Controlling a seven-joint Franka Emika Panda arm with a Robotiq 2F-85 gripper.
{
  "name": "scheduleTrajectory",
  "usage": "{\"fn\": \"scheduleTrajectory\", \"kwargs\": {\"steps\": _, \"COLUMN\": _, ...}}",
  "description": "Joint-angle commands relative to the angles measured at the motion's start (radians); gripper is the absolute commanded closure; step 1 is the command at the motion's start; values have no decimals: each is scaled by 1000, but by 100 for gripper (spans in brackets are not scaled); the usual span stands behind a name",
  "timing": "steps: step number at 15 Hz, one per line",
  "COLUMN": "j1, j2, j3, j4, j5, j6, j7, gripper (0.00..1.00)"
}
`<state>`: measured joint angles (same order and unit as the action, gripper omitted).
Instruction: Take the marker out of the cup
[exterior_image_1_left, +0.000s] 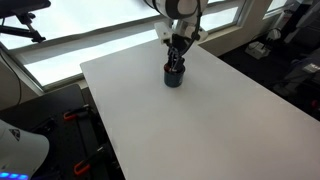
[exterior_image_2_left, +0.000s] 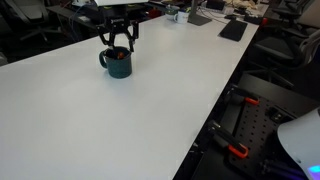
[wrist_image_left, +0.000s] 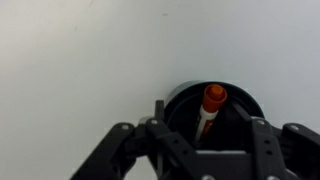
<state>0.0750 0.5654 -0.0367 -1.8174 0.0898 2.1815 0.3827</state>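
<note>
Your pincer (wrist_image_left: 200, 132) sits closest to the lens in the wrist view. Its dark linkages come up from the bottom edge, one finger (wrist_image_left: 124, 142) at the left and the other at the right, and you can see they stand well apart. Between them lies the cup (wrist_image_left: 178, 100), a dark round vessel seen from above, resting on the white worktop (wrist_image_left: 90, 60). The marker (wrist_image_left: 211, 106) stands inside it, tilted slightly. Its orange-red cap points up toward the far rim, and a pale barrel runs down into the dark. The marker is roughly midway between your two fingers, a little right of centre. Neither finger is seen touching it, so nothing is clamped.

In both exterior views the pincer (exterior_image_1_left: 176, 62) hangs straight over the cup (exterior_image_1_left: 174, 77), with its tips low around the rim. In an exterior view the spread fingers of the pincer (exterior_image_2_left: 118, 46) frame the cup (exterior_image_2_left: 118, 66) on either side, and what looks like a handle sticks out on the cup's left. The marker's orange cap can be made out there. The cup stands toward the far end of the worktop (exterior_image_1_left: 200, 125), near its left half, with broad bare white surface on the near side (exterior_image_2_left: 110, 130).
</note>
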Motion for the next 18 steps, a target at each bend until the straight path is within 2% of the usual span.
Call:
{"fn": "scheduleTrajectory", "kwargs": {"steps": 1, "j1": 8, "j2": -7, "j3": 0, "j4": 31, "j5": -3, "j6": -65, "j7": 7, "gripper": 30}}
{"fn": "scheduleTrajectory", "kwargs": {"steps": 5, "j1": 17, "j2": 12, "j3": -10, "j4": 66, "j5": -23, "j6": -77, "j7": 23, "gripper": 28}}
{"fn": "scheduleTrajectory", "kwargs": {"steps": 9, "j1": 25, "j2": 41, "j3": -20, "j4": 101, "j5": -51, "j6": -63, "j7": 27, "gripper": 34}}
{"fn": "scheduleTrajectory", "kwargs": {"steps": 10, "j1": 26, "j2": 54, "j3": -22, "j4": 115, "j5": -60, "j6": -63, "j7": 27, "gripper": 27}}
{"fn": "scheduleTrajectory", "kwargs": {"steps": 12, "j1": 26, "j2": 80, "j3": -23, "j4": 142, "j5": -71, "j6": -64, "j7": 19, "gripper": 26}}
{"fn": "scheduleTrajectory", "kwargs": {"steps": 13, "j1": 25, "j2": 96, "j3": -21, "j4": 160, "j5": -73, "j6": -68, "j7": 10, "gripper": 22}}
{"fn": "scheduleTrajectory", "kwargs": {"steps": 15, "j1": 24, "j2": 126, "j3": -16, "j4": 194, "j5": -77, "j6": -77, "j7": -4, "gripper": 32}}
{"fn": "scheduleTrajectory", "kwargs": {"steps": 16, "j1": 26, "j2": 139, "j3": -15, "j4": 208, "j5": -79, "j6": -80, "j7": -6, "gripper": 27}}
{"fn": "scheduleTrajectory", "kwargs": {"steps": 17, "j1": 27, "j2": 148, "j3": -13, "j4": 223, "j5": -82, "j6": -89, "j7": -9, "gripper": 29}}
{"fn": "scheduleTrajectory", "kwargs": {"steps": 18, "j1": 27, "j2": 156, "j3": -10, "j4": 237, "j5": -82, "j6": -97, "j7": -14, "gripper": 26}}
